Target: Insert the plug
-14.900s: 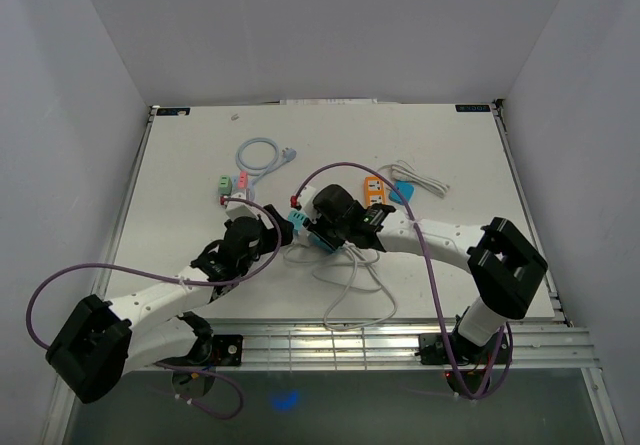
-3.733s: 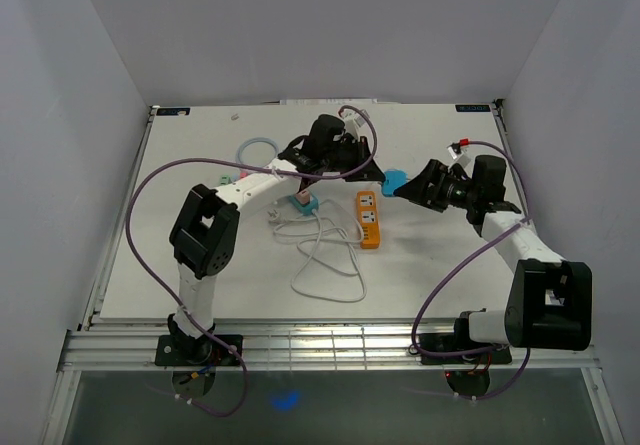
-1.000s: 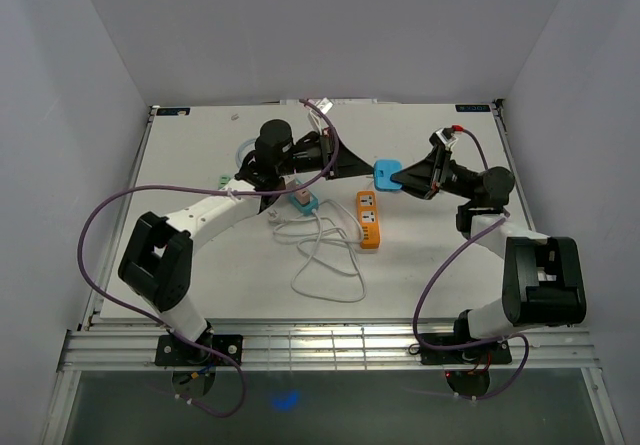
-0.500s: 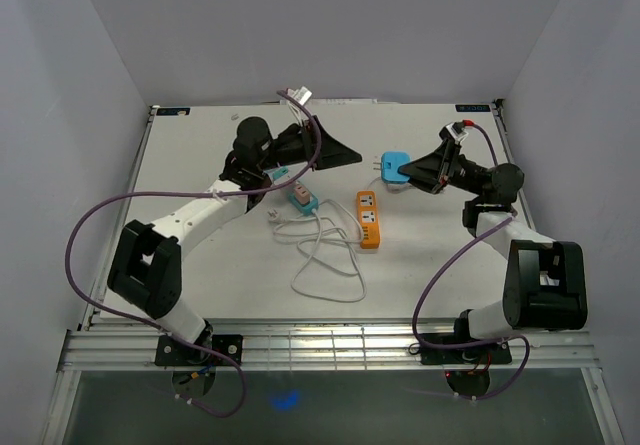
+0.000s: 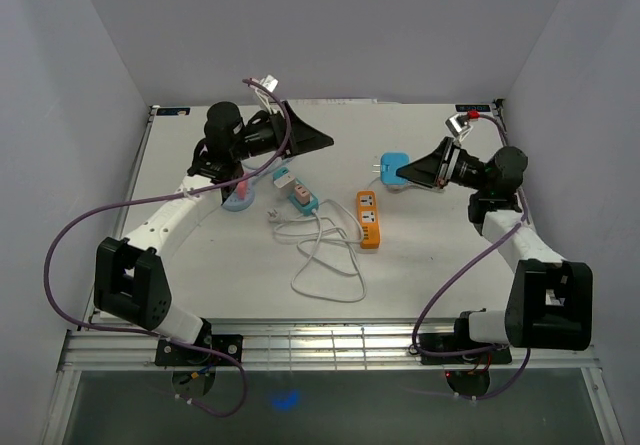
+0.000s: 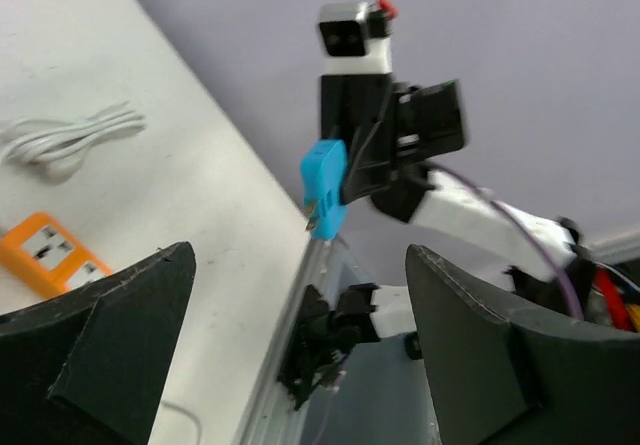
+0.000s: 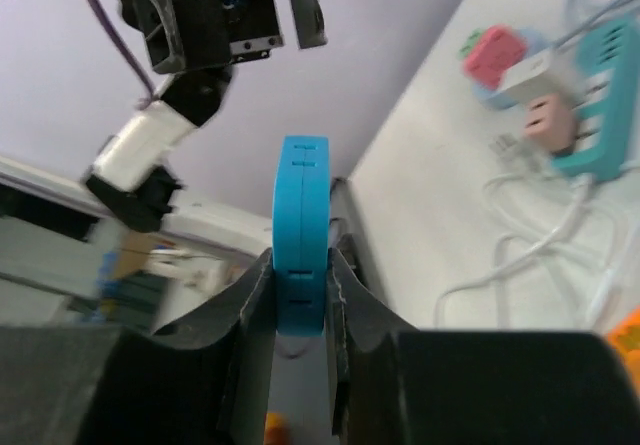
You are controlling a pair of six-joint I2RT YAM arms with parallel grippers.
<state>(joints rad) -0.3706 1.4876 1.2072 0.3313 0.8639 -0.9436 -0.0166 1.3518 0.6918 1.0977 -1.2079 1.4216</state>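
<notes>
The blue plug (image 5: 390, 164) hangs above the table's back right, prongs pointing left, with my right gripper (image 5: 407, 172) shut on it. In the right wrist view the plug (image 7: 301, 240) stands edge-on, clamped between both fingers (image 7: 240, 315). My left gripper (image 5: 315, 139) is raised over the back left, wide open and holding nothing, pointing toward the plug. Its wrist view shows the plug (image 6: 325, 187) well beyond the spread fingers (image 6: 110, 335). The orange power strip (image 5: 369, 218) lies flat on the table between the two arms.
A teal power strip (image 5: 300, 197) with a looped white cord (image 5: 325, 255) lies left of the orange strip. A white adapter (image 5: 283, 177) sits on the teal strip and a pink one on a blue cable coil (image 5: 240, 198) under the left arm. A bundled white cable (image 6: 70, 135) lies beyond the orange strip.
The left gripper has opened, letting go of the blue plug, and has drawn back to the left and upward. The right gripper has kept the plug and lifted it slightly.
</notes>
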